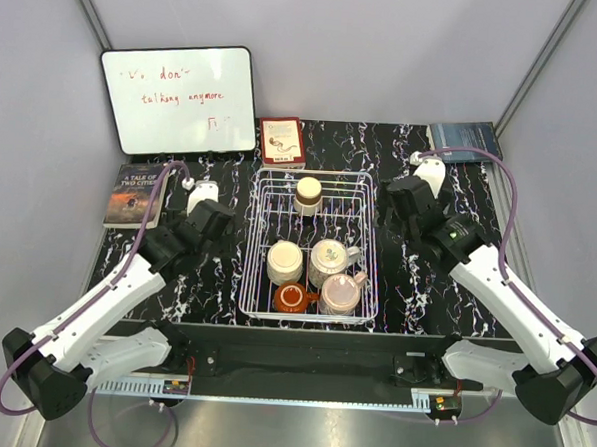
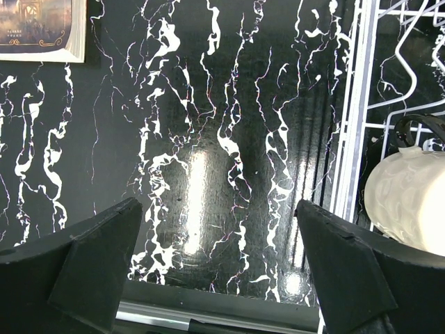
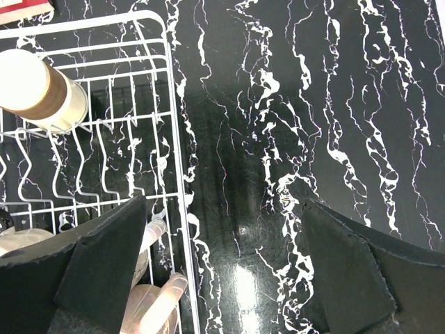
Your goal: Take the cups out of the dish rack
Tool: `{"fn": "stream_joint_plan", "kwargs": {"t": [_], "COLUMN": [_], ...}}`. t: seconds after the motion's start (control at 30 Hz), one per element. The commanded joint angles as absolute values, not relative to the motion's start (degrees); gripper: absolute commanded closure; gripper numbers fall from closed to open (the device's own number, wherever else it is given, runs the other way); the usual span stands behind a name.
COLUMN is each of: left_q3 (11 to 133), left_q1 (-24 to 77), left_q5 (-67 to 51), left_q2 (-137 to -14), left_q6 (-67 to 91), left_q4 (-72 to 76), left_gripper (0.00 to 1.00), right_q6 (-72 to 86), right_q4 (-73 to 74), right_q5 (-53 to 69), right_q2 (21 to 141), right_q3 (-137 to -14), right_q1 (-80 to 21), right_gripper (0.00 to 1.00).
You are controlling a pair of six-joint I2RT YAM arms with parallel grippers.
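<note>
The white wire dish rack (image 1: 247, 243) stands mid-table and holds all the cups: cream with a brown rim (image 1: 308, 195) at the back, cream (image 1: 284, 262), speckled grey-white (image 1: 331, 260), squat orange-red (image 1: 291, 299) and pale pink (image 1: 341, 294) at the front. My left gripper (image 1: 214, 219) is open and empty over bare table left of the rack; its view (image 2: 219, 264) shows the rack's edge (image 2: 356, 104) and the cream cup (image 2: 407, 198). My right gripper (image 1: 405, 204) is open and empty right of the rack; its view (image 3: 226, 271) shows the rack's edge (image 3: 174, 139), the brown-rimmed cup (image 3: 38, 90) and the pink cup's handle (image 3: 156, 306).
A whiteboard (image 1: 178, 99) leans at the back left. A book (image 1: 135, 195) lies at the far left, also in the left wrist view (image 2: 38, 28). A red-framed book (image 1: 282, 141) sits behind the rack. A blue book (image 1: 463, 142) lies at the back right.
</note>
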State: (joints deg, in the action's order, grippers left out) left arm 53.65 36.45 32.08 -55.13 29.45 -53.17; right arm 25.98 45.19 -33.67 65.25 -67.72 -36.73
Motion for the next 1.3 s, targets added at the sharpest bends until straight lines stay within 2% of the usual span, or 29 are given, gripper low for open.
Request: {"fn": "stream_joint_plan", "kwargs": {"t": [0.0, 0.37, 0.43, 0.57, 0.63, 1.0, 1.27], "left_q3": [55.3, 55.6, 55.5, 54.9, 54.7, 50.7, 50.2], "left_q1": [36.8, 37.4, 37.3, 37.3, 37.3, 38.0, 39.5], "left_q5": [31.9, 33.0, 32.5, 31.5, 31.0, 28.2, 28.6], "left_q2": [-55.5, -57.0, -57.2, -57.6, -57.6, -52.3, -50.9], "left_q6": [29.5, 28.5, 29.0, 30.2, 31.1, 32.5, 34.3], "left_q4": [-51.9, -51.2, -50.9, -50.0, -49.6, -49.7, -51.1], "left_gripper": [0.01, 0.01, 0.01, 0.01, 0.01, 0.01, 0.01], "right_q6": [26.7, 23.3, 23.7, 28.0, 30.3, 42.9, 51.8], "right_q4": [43.4, 43.5, 44.0, 49.6, 51.6, 53.2, 56.0], "right_q5": [-36.5, -28.8, -30.0, -41.2, -41.3, -37.6, -40.3], "right_q2": [62.9, 59.9, 59.9, 63.6, 66.6, 66.3, 69.5], "right_q3": [-66.7, -66.4, -66.8, -70.5, -71.9, -65.3, -62.5], "right_q1": [-36.8, -37.7, -41.7, -54.3, -57.9, -64.9, -73.1], "right_gripper": [0.0, 0.0, 0.0, 0.0, 0.0, 0.0, 0.0]}}
